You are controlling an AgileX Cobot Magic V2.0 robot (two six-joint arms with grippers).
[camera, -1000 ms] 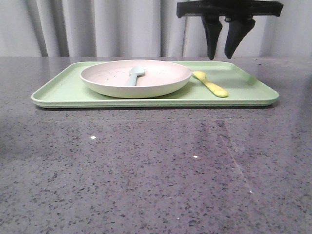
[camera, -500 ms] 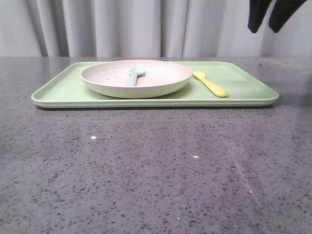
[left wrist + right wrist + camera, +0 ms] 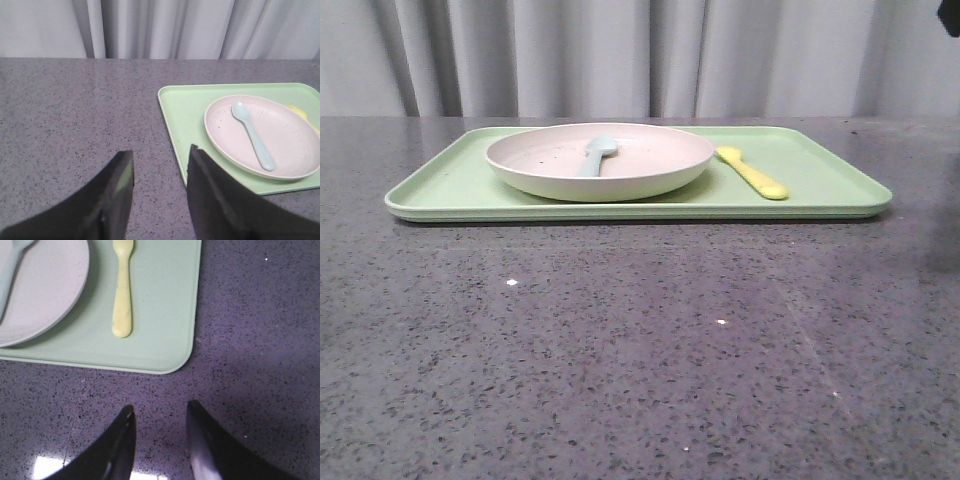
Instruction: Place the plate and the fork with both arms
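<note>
Dark grey speckled stone worktop, grey curtain behind its far edge. Going left to right: left gripper, black, two fingers parted with a clear gap, nothing between them, hovering over bare worktop toward the left side, just short of the tray's left end. Not visible in front view.

Flat rectangular light green plastic tray lies near the far edge, roughly centred, long side parallel to that edge. On its left-centre part sits the round shallow pale pink-cream plate with faint speckles and raised rim, flat on the tray floor, inside the tray rim. Small pale blue-green plastic spoon lies in the plate, bowl end pointing to the far edge, handle toward the near edge, slightly angled.

Right of the plate, just beside it, apparently not touching, small yellow plastic fork with thick rounded handle lies flat on the tray floor, tines toward the far edge, handle toward the near right. Bare tray floor between fork and tray's right rim.

Right gripper, black, fingers apart, holding nothing, above bare worktop off the tray's near right corner, apart from the fork. In front view only a dark sliver shows at the upper right border.
</note>
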